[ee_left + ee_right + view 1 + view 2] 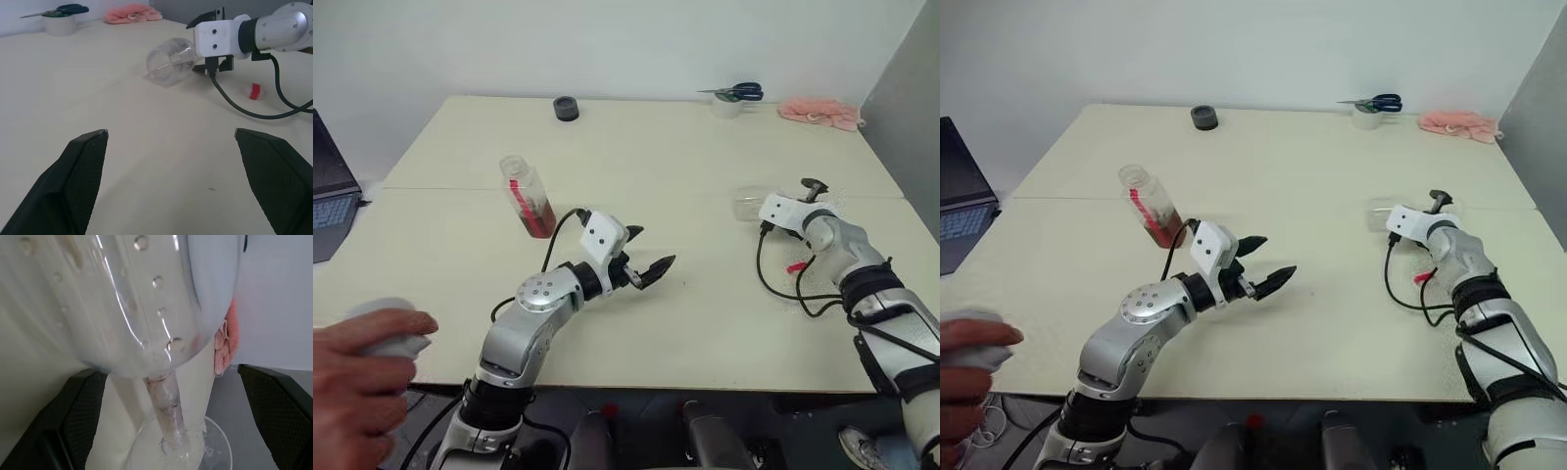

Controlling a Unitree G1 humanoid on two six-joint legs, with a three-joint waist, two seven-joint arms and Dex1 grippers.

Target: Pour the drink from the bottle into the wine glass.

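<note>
- The wine glass [171, 61] is lying on its side on the table [705, 176], well to the robot's right, its bowl mouth facing the table's middle; drops are clinging inside the bowl [122, 298].
- The right gripper [808, 196] is sitting at the glass, its jaws spread wide on either side of the stem [166, 406] and not yet clamping it.
- A small red-and-white cap [254, 91] is lying on the table just beside the right arm's cable.
- The bottle [529, 196] is standing upright and uncapped, well apart on the robot's left, the drink [540, 220] pooling in its lower end.
- The left gripper [646, 269] is hovering near the bottle, jaws released and holding nothing.
- Scissors [736, 92], a pink cloth [818, 111], a black roll [566, 108], a laptop [328, 196] and a person's hand [357, 372] are occupying the margins.
- Risk: a closing grip on the thin stem may be rolling the glass away or letting it slip during righting; the open bottle may be spilling if bumped.
</note>
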